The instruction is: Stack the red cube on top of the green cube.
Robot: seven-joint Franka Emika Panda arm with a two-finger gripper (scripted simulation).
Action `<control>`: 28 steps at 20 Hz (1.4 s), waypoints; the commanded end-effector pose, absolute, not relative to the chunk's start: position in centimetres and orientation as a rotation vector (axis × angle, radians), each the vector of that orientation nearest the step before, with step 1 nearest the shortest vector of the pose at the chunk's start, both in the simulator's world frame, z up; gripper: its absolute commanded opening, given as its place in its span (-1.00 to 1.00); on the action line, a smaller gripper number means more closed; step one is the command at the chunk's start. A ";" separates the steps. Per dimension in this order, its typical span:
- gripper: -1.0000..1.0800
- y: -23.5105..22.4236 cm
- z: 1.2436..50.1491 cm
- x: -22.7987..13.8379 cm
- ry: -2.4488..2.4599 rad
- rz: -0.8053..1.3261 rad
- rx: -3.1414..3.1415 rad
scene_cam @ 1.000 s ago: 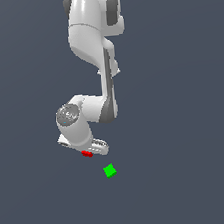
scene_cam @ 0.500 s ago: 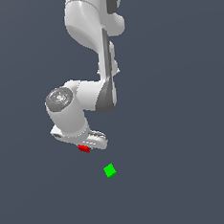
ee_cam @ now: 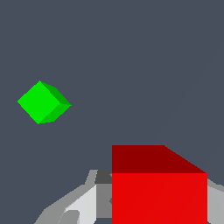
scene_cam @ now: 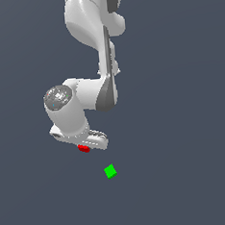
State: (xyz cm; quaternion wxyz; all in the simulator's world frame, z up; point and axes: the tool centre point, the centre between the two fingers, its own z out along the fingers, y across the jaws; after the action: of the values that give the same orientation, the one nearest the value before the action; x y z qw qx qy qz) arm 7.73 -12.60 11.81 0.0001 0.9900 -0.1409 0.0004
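Observation:
The red cube (scene_cam: 83, 148) is held in my gripper (scene_cam: 84, 147), mostly hidden under the white hand in the exterior view. In the wrist view the red cube (ee_cam: 158, 188) fills the space between the grey fingers (ee_cam: 74, 204), lifted above the floor. The green cube (scene_cam: 110, 171) lies alone on the dark floor, below and to the exterior view's right of the gripper, apart from it. It also shows in the wrist view (ee_cam: 43, 102), lying turned diamond-wise, well off to the side of the red cube.
The white arm (scene_cam: 93, 34) reaches down from the top of the exterior view. The floor (scene_cam: 183, 127) is plain dark grey all around.
The gripper has risen with the red cube in it and shifted slightly toward the exterior view's left. The green cube has not moved.

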 end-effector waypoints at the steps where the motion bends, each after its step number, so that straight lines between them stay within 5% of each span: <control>1: -1.00 -12.3 11.6 8.0 -0.442 0.002 3.110; 28: -1.00 -3.7 6.4 16.0 -0.442 0.001 3.111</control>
State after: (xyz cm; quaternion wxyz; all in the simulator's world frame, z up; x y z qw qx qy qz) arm 15.65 -3.92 6.47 -0.0003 0.9901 -0.1404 -0.0005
